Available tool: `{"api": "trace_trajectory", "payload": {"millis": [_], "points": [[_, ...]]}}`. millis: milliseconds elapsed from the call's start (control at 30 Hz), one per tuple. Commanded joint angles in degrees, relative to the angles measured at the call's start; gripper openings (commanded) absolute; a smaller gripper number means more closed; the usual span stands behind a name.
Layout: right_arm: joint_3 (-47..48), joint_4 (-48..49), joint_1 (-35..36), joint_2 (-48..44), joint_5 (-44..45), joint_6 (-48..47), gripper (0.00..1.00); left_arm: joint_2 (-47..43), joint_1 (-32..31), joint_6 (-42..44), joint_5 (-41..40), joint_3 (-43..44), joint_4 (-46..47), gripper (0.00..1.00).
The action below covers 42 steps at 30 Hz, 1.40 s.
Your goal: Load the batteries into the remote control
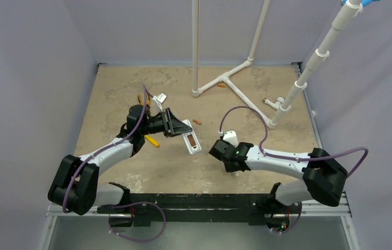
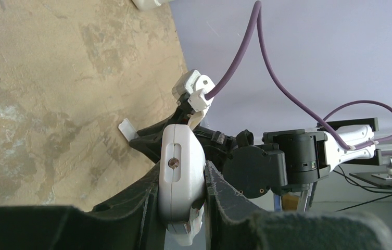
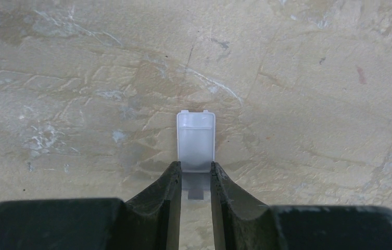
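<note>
Item: remote control [image 1: 192,141], slim white handset, judged light, rigid, smooth-shelled and prone to slip. Held near table centre, recess up, pinched across its thickness by left gripper [image 1: 181,130]: a sound hold. Loose battery [image 1: 198,122] at its 1 o'clock. Right gripper [image 3: 196,179] nips cover plate [image 3: 196,141]

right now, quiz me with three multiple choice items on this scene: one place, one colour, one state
1. The loose battery nearest the remote control lies: A on the table just beyond it; B on the base rail; C under the pliers.
2. The arm cables are: A yellow; B purple; C green.
3. The left pincer is: A open; B shut on pliers; C shut on the remote control.
Answers: A, it rests on bare tabletop; B, purple loops show on both arms; C, it clamps the remote's front and back.
</note>
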Motion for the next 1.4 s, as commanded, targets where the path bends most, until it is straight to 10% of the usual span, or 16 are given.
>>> {"api": "trace_trajectory", "payload": {"millis": [0, 800, 1100, 1367], "points": [[4.07, 1.28, 0.62, 2.64, 2.61, -2.59, 0.00, -0.59, 0.25, -0.91, 0.55, 1.46, 3.27, 0.00], [-4.25, 13.71, 0.62, -6.97, -6.21, -5.96, 0.00, -1.40, 0.23, 0.19, -0.18, 2.25, 0.59, 0.00], [-6.86, 17.98, 0.62, -6.19, -8.07, -2.01, 0.50, -2.23, 0.17, 0.71, -0.15, 2.34, -0.80, 0.00], [-9.55, 18.15, -0.68, -10.41, -8.09, -0.32, 0.42, -2.35, 0.17, 0.81, -0.17, 2.78, -1.29, 0.00]]}}
